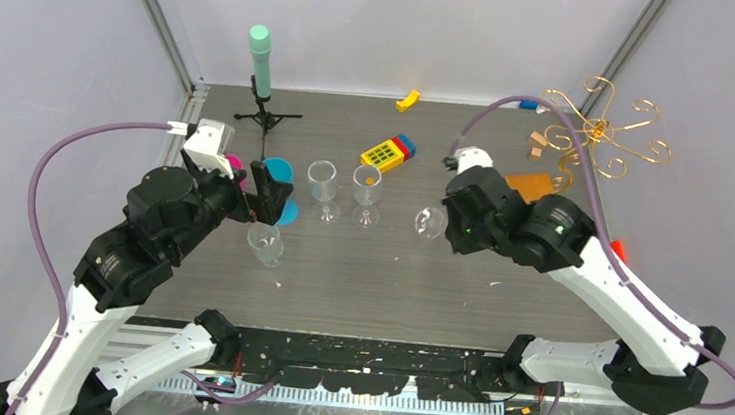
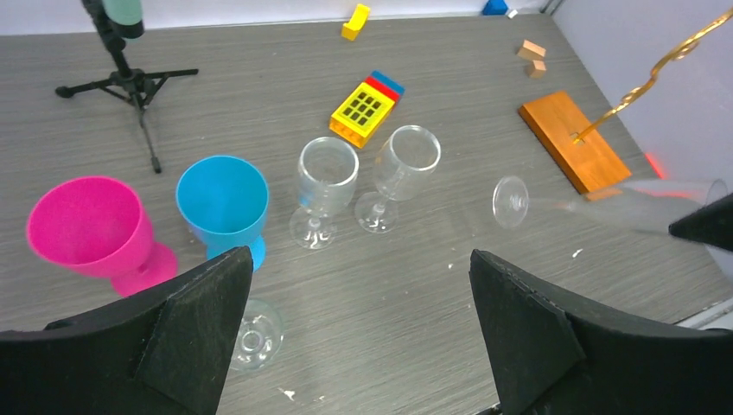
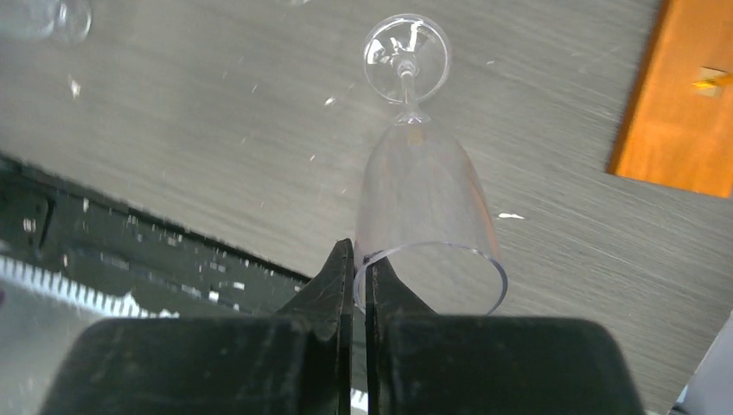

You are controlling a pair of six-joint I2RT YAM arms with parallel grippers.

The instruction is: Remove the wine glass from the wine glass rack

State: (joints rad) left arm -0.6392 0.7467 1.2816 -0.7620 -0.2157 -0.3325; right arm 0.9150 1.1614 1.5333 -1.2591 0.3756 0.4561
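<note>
A clear wine glass (image 3: 423,190) lies sideways in the air, and my right gripper (image 3: 360,259) is shut on its rim. In the top view the glass's foot (image 1: 430,221) points left, off the wine glass rack (image 1: 601,128), whose gold wire arms rise at the back right. The rack's orange-brown base (image 2: 573,140) stands just behind the held glass (image 2: 640,207). My left gripper (image 2: 359,328) is open over the table's left half with nothing between its fingers. Another clear glass (image 2: 251,333) stands under its left finger.
Two clear glasses (image 1: 321,185) (image 1: 367,189) stand mid-table beside a blue cup (image 2: 220,203) and a pink cup (image 2: 91,226). A yellow block toy (image 1: 383,155), a green-topped tripod stand (image 1: 261,63), a yellow piece (image 1: 408,100) and small wooden blocks (image 1: 538,142) sit farther back.
</note>
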